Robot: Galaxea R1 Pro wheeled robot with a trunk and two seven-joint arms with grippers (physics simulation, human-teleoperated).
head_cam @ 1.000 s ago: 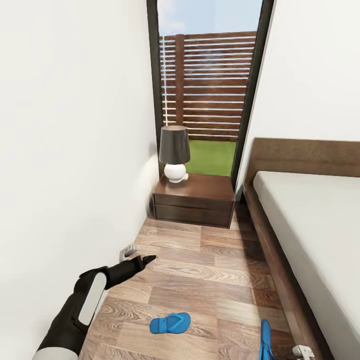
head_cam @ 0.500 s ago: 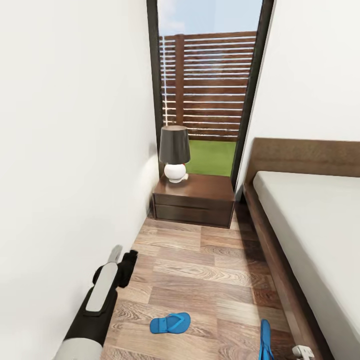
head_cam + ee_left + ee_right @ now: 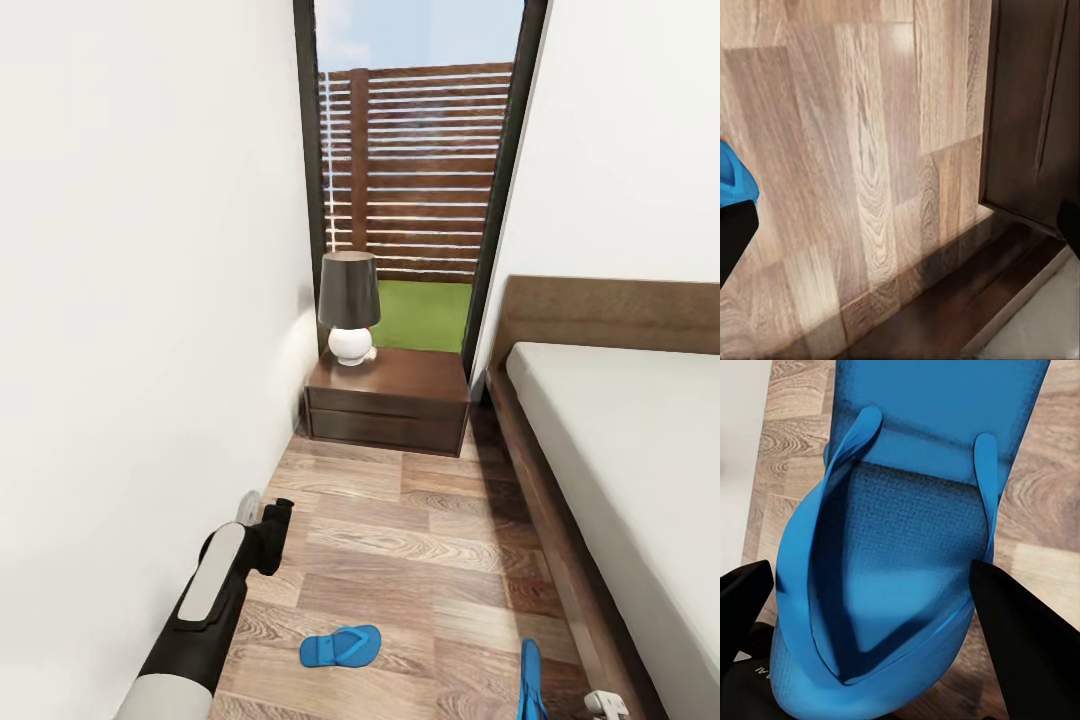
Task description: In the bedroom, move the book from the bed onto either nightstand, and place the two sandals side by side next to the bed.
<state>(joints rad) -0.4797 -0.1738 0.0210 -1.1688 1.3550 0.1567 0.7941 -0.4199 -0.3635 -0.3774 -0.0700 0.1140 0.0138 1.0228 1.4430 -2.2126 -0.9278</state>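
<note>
Right claw (image 3: 870, 607) pinching sandal (image 3: 907, 547), standing on edge near bed (image 3: 620, 450). Second sandal (image 3: 341, 645) flat on floor (image 3: 420, 540), long axis across room. Left claw (image 3: 262, 515): cannot tell if spread.

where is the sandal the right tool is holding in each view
Head view: the sandal stands on edge at the bottom, beside the bed frame.
Right wrist view: sandal seen close up, between the tool's dark fingers.
Left wrist view: I cannot tell; a blue bit shows at one edge.
Shared landmark: the wood floor.
</note>
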